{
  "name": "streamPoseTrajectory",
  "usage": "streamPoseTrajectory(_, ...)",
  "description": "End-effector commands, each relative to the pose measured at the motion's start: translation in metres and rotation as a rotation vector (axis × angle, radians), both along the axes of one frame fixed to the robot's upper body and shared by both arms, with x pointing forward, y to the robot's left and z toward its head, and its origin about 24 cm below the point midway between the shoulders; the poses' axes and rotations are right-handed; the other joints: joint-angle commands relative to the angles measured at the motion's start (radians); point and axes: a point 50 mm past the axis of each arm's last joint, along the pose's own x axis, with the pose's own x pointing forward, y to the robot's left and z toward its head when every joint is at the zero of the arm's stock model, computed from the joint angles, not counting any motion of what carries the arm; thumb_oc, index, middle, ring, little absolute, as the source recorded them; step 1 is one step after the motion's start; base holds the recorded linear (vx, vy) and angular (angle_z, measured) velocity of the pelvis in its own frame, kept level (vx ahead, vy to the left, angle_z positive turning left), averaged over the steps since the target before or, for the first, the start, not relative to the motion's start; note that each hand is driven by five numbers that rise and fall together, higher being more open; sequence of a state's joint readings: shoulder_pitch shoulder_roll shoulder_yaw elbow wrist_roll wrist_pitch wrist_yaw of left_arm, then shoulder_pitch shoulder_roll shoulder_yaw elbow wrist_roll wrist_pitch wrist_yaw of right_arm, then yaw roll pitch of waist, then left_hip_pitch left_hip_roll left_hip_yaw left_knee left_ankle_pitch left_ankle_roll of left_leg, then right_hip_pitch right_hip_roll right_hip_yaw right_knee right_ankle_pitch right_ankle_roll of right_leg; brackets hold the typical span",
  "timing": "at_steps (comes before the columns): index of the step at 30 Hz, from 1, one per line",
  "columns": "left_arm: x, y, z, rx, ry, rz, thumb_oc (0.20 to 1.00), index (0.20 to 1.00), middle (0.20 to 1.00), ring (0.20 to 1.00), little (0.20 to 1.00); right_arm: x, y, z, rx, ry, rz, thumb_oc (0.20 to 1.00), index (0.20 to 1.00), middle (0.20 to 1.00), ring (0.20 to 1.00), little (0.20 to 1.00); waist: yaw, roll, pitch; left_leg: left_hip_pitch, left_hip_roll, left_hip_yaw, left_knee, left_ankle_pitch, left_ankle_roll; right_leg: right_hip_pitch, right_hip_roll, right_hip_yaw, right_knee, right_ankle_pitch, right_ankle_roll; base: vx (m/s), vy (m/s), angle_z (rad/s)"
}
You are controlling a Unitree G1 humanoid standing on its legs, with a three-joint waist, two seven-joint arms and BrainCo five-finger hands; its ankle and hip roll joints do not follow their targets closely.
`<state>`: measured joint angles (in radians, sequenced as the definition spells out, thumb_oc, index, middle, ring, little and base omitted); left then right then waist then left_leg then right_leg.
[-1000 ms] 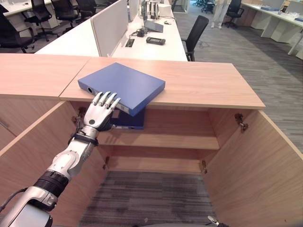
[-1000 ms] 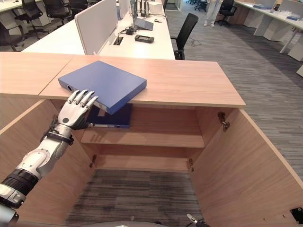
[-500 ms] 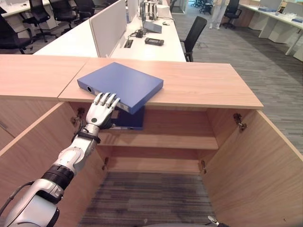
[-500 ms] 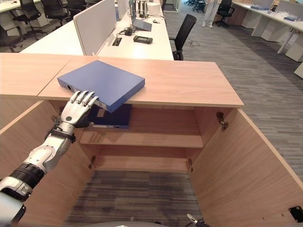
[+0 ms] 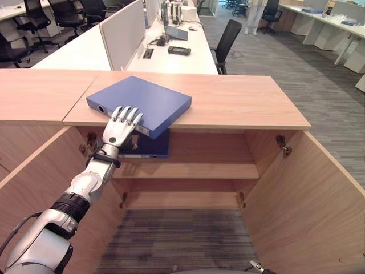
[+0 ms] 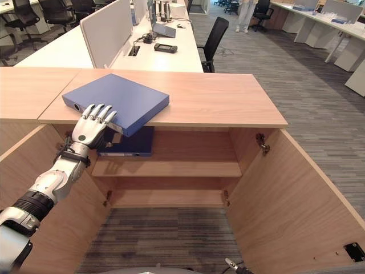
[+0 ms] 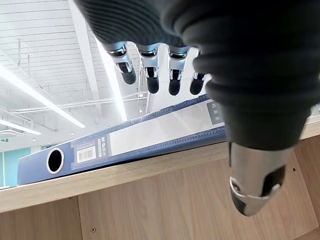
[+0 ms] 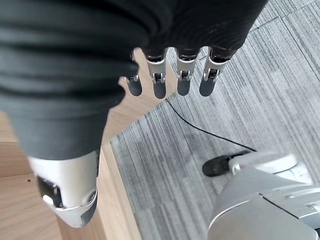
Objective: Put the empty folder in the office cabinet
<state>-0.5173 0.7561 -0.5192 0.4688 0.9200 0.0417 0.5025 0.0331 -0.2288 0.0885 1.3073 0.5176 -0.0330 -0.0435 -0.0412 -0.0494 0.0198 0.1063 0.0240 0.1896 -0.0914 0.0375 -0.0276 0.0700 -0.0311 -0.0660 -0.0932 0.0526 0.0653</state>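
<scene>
Folder (image 5: pixel 140 101), blue and rigid, lies flat on the cabinet's worktop (image 5: pixel 239 103), its near corner jutting past the front edge. Going from the left, the left robot hand (image 5: pixel 121 127) reaches up with fingers spread and straight, tips above the folder's top cover just over the spine edge, not curled round it. Below, a second blue binder (image 5: pixel 149 145) sits on the upper shelf (image 5: pixel 194 170). Over on the right, the right robot hand (image 8: pixel 165 75) hangs relaxed, fingers straight, by the open door. Being empty, the folder looks light and stiff with a slick cover; I'd take it by the overhanging edge, thumb underneath.
</scene>
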Motion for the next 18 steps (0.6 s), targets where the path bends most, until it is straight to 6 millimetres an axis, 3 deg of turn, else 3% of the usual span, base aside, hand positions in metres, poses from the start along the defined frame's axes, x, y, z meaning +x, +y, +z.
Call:
streamPoseTrajectory(1, 0.021, 0.007, 0.057, 0.043, -0.185, 0.025, 1.0, 1.0, 1.0, 1.0, 1.0, 0.005, -0.004, 0.001, -0.04, 0.025, 0.065, 1.0, 1.0, 1.0, 1.0, 1.0, 0.008, -0.026, -0.006, 0.03, -0.012, 0.012, 0.004, -0.123, -0.007, -0.02, -0.067, -0.055, 0.006, 0.035, 0.136, 0.0, 0.0, 0.0)
streamPoseTrajectory(18, 0.031, 0.002, 0.053, 0.076, -0.142, 0.028, 1.0, 1.0, 1.0, 1.0, 1.0, 0.003, -0.007, 0.002, -0.053, 0.035, 0.074, 1.0, 1.0, 1.0, 1.0, 1.0, -0.008, -0.023, -0.011, 0.042, -0.014, 0.024, 0.004, -0.129, -0.007, -0.015, -0.069, -0.051, 0.006, 0.036, 0.137, 0.0, 0.001, -0.01)
